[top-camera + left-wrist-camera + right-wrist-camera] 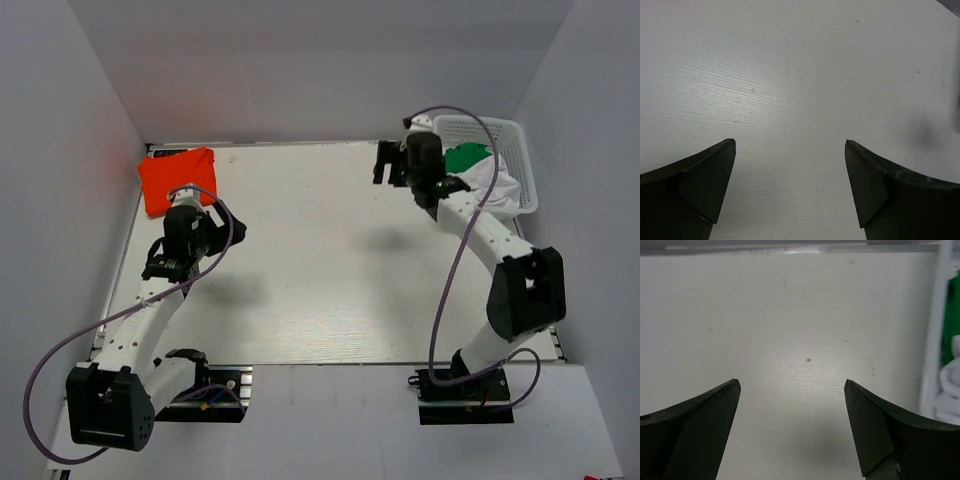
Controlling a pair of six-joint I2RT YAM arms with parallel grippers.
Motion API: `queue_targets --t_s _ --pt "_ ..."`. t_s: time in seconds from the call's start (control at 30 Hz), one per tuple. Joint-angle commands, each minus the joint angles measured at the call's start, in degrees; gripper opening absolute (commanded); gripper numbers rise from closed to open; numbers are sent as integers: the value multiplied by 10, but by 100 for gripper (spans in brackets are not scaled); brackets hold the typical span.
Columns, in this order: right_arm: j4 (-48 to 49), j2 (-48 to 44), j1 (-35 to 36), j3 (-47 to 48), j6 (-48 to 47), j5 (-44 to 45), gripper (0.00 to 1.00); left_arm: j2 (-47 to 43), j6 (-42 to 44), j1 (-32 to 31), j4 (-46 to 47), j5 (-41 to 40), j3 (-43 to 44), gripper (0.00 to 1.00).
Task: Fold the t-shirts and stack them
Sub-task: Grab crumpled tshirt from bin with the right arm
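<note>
An orange-red t-shirt (175,180) lies folded flat at the table's far left corner. A green t-shirt (465,158) lies crumpled in the white basket (523,150) at the far right, partly under a white cloth (497,185); a strip of it shows in the right wrist view (952,315). My left gripper (165,265) (790,142) is open and empty over bare table, just near of the orange-red shirt. My right gripper (387,163) (792,382) is open and empty over bare table, just left of the basket.
The white lattice basket's rim (932,340) stands at the right edge of the right wrist view, with the white cloth (950,380) inside. Grey walls close the table at the back and both sides.
</note>
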Motion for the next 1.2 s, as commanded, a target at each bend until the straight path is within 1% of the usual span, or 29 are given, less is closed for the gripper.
queue_targets --t_s 0.0,0.03,0.07,0.1,0.13,0.17,0.2,0.23,0.27,0.37,0.4,0.43,0.47,0.5,0.53,0.6,0.63,0.67,0.7,0.73,0.77,0.9,0.97,1.0,1.1,1.13,1.17 --pt "-80 43 -75 98 26 35 90 20 6 -2 6 2 7 100" --pt "-105 85 -86 144 28 34 90 26 6 -2 6 2 7 100" --pt "-116 100 -103 190 22 39 90 31 13 -2 6 8 7 100" --pt "-145 117 -111 211 16 49 90 37 13 -2 6 8 7 100" --pt "-157 163 -125 236 -4 50 90 49 13 -2 6 8 7 100" --pt "-168 180 -144 305 -8 57 90 55 20 -2 6 14 7 100" --pt "-193 195 -152 324 -12 59 90 61 26 -2 6 14 13 100" --pt "-197 238 -175 343 -25 68 90 66 26 -2 6 14 13 100" --pt "-204 252 -179 389 -32 71 90 78 32 -2 6 19 13 100" --pt "-198 316 -210 460 -54 71 90 86 38 -2 11 34 18 100" --pt "-198 329 -214 472 -58 66 90 93 44 -2 18 34 18 100" --pt "-181 362 -223 493 -66 66 90 100 44 -2 18 34 18 100" --pt "-167 369 -223 500 -73 59 90 100 50 -2 26 40 18 100" --pt "-154 377 -245 504 -88 52 90 106 50 -2 26 40 18 100" --pt "-105 400 -248 505 -96 54 90 111 50 -2 26 40 13 100" --pt "-70 414 -258 511 -118 41 90 119 50 -2 26 40 13 100" --pt "-44 445 -261 520 -119 42 90 127 50 -2 26 45 13 100" --pt "-36 471 -267 557 -119 38 90 136 50 -2 26 45 13 100" --pt "-36 471 -268 558 -119 40 90 136 50 -2 26 45 13 100" --pt "-37 505 -272 580 -137 46 90 143 50 -2 26 45 13 100" --pt "-39 514 -273 594 -138 45 90 143 50 -2 26 45 13 100" --pt "-25 537 -285 570 -139 24 90 155 50 3 26 45 13 100" --pt "-23 555 -291 573 -139 18 87 155 50 3 26 45 13 100" --pt "-25 564 -294 583 -139 12 79 161 50 3 26 45 18 100" --pt "-14 574 -297 585 -147 6 61 166 45 3 26 45 18 100" --pt "-7 576 -298 584 -147 5 52 166 45 3 26 45 18 100" --pt "3 577 -298 586 -146 7 45 172 45 3 26 45 18 100"
